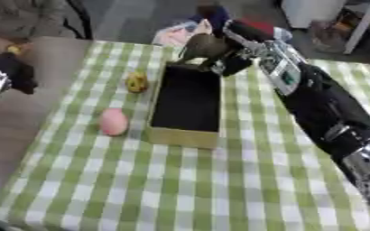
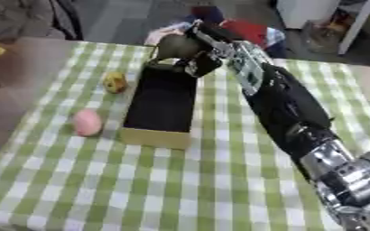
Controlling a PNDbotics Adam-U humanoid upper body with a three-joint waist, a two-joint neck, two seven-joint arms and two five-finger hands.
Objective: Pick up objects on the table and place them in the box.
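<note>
Two small things lie on the green-and-white checked tablecloth (image 1: 180,189) to the left of a long, shallow cardboard box with a dark inside (image 1: 187,101). The nearer one is a pink, rounded, egg-like object (image 1: 114,121), which sits just beside the box's left wall near its front corner. The farther one is a small yellow lumpy object (image 1: 136,82), also close to the left wall but further back, well apart from the pink one. The box stands lengthwise, running away from the camera, its tan front wall facing the viewer and its interior showing only dark.

The robot's right arm (image 2: 287,108), black with silver joints, comes in from the lower right and stretches diagonally across the cloth to the far end of the box. Its right hand (image 2: 197,57) hangs over the box's back edge with the fingers curled round a dark olive-brown rounded object (image 2: 175,46), which is held above the far rim rather than resting inside. Whether that object touches the rim I cannot tell.

The left hand does not show clearly; a dark shape with a white patch at the left edge of the left eye view cannot be made out, so I cannot tell its state.
</note>
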